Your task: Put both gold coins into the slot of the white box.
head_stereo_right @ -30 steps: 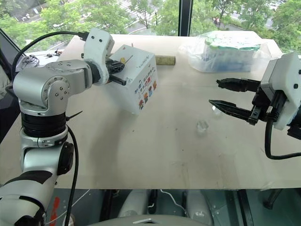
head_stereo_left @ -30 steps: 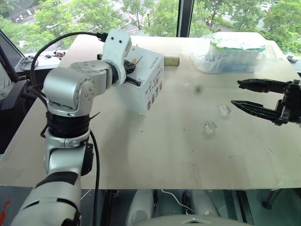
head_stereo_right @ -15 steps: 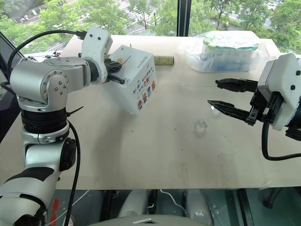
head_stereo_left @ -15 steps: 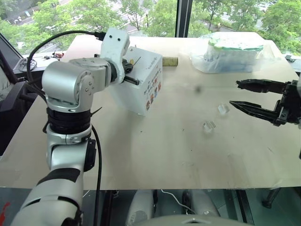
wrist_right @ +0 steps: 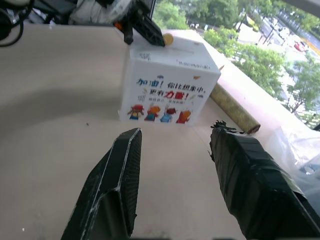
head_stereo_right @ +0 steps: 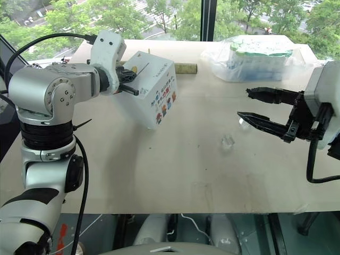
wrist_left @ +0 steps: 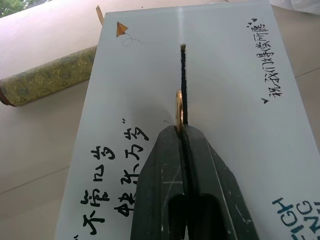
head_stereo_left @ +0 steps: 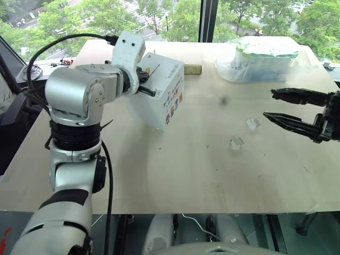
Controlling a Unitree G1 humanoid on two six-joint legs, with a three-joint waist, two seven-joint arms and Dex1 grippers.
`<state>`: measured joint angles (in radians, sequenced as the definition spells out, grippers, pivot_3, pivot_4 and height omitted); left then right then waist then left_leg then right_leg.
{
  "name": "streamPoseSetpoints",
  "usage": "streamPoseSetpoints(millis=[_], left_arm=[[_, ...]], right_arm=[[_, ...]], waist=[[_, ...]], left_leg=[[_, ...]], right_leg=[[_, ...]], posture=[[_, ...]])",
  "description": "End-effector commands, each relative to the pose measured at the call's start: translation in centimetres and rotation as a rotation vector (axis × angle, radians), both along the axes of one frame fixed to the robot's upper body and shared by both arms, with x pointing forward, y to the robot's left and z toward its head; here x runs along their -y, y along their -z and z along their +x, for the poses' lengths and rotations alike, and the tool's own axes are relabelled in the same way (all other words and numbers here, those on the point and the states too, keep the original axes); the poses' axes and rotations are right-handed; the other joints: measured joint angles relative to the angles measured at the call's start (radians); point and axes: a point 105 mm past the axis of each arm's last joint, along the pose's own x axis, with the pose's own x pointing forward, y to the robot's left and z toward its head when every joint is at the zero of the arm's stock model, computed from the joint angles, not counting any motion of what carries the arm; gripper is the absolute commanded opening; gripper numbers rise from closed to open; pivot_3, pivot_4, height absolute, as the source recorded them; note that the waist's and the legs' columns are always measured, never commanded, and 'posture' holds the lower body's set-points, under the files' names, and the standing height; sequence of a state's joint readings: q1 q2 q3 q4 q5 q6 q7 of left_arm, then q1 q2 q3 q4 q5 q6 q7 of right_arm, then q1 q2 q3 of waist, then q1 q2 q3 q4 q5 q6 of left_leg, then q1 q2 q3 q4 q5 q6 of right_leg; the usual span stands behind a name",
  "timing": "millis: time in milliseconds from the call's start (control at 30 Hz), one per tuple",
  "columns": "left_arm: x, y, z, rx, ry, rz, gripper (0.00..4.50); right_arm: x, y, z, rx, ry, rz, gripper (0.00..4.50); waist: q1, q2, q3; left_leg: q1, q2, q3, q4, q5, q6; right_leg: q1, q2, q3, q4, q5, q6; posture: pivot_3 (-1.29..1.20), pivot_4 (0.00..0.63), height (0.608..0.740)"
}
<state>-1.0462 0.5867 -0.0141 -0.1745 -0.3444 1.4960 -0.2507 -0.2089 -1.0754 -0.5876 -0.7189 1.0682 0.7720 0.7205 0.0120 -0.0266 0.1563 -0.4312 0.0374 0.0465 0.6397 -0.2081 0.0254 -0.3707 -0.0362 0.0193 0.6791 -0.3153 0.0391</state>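
Left wrist view shows the left hand (wrist_left: 181, 134) pinching a gold coin (wrist_left: 178, 109) edge-on just beside the slot (wrist_left: 183, 82) atop the white box (head_stereo_left: 164, 95) at the far left; align the coin before releasing, right hand (head_stereo_right: 248, 104) open and idle.

Fingers (wrist_left: 172, 150) pinch gold coin (wrist_left: 178, 111) beside slot (wrist_left: 183, 82).
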Motion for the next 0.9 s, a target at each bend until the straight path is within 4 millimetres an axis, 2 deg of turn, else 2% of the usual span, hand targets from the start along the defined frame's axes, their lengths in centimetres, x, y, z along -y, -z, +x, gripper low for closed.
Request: streamPoseSetpoints(millis=[33, 300, 900], left_arm=[[0.2, 1.8, 0.0, -0.089, 0.010, 0.008, 0.00], [0.3, 1.9, 0.4, -0.103, 0.005, 0.009, 0.00], [0.5, 2.1, 1.1, -0.156, -0.003, 0.024, 0.00]], right_arm=[[0.0, -1.5, -0.4, 0.072, 0.002, 0.040, 2.36], [0.4, -2.5, -0.4, 0.086, 0.009, 0.086, 2.36], [0.3, -1.5, -0.7, 0.073, 0.018, 0.063, 2.36]], waist=[[0.000, 0.000, 0.000], [0.001, 0.000, 0.000], [0.002, 0.001, -0.001]], left_leg=[[0.000, 0.000, 0.000, 0.000, 0.000, 0.000], [0.000, 0.000, -0.001, 0.001, 0.000, 0.000], [0.002, 0.000, -0.003, 0.003, 0.000, 0.000]], right_leg=[[0.000, 0.000, 0.000, 0.000, 0.000, 0.000], [0.001, 0.000, -0.001, 0.000, 0.000, 0.000], [0.005, 0.000, -0.003, 0.000, 0.000, 0.000]], posture=[[0.00, 0.150, 0.740], [0.00, 0.150, 0.740], [0.00, 0.150, 0.740]])
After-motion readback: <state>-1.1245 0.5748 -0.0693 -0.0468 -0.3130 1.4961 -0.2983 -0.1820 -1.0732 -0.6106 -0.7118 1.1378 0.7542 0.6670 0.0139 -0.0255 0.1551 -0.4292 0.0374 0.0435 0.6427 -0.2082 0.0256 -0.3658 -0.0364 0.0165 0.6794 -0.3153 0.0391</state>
